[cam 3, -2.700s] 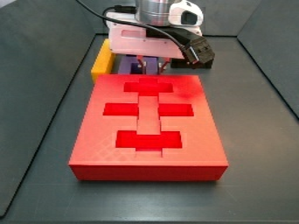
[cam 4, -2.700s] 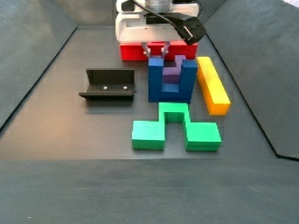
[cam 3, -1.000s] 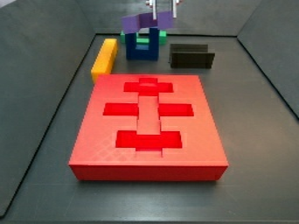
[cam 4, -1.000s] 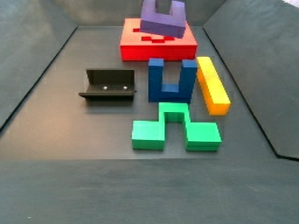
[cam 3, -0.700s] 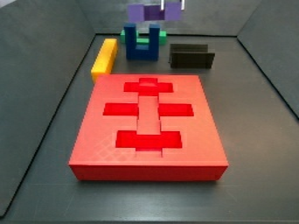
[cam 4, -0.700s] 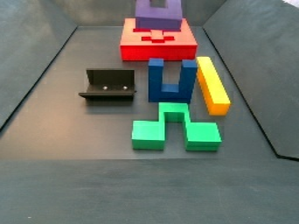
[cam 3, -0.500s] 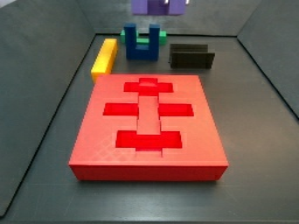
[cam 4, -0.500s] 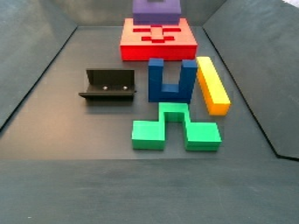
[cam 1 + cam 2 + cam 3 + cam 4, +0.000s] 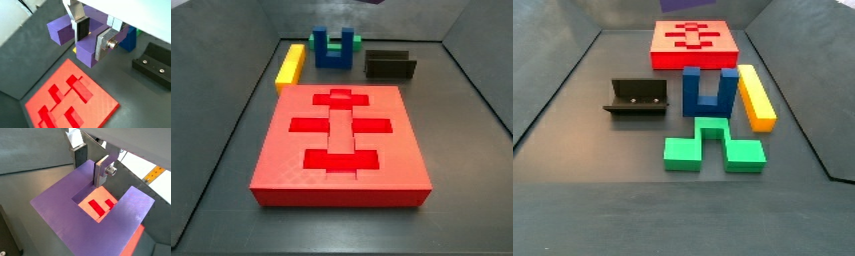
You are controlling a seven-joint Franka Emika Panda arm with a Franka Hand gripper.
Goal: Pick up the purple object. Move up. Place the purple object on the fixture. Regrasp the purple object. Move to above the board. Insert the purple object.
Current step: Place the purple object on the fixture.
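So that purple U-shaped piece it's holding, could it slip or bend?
Probably stiff: the purple object keeps crisp, blocky edges. The gripper, shut on one arm, bears on flat faces, so slipping seems unlikely, though its smooth surface might allow some.

Dark grey floor (image 9: 593, 200) carries the red board (image 9: 342, 145), the fixture (image 9: 637, 97), and a blue U-shaped block (image 9: 708, 91). A yellow bar (image 9: 755, 96) and green block (image 9: 711, 147) sit there too. The gripper (image 9: 90, 33) is up in the air above it all.
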